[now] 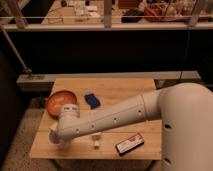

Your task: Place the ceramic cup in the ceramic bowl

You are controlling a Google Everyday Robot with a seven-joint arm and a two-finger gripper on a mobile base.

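White arm (115, 117) fills the right of my feed and stretches left across the wooden table (125, 87), ending at its near-left corner. Ceramic bowl (61, 101) sits upright by the table's left edge, just behind the wrist, which covers part of its near rim. Dark packet with a red patch (130, 144) lies flat at the near edge, below the forearm. Blue object (91, 100) is just right of the bowl. Gripper (54, 138) is at the near-left corner, mostly hidden by the wrist, and I can't tell its state. Ceramic cup (51, 130): I read the pale rounded shape at the gripper as the cup, right against the tip. I can't separate the two. It's on the near side of the bowl, outside it. Small white item (96, 143) stands between gripper and packet.
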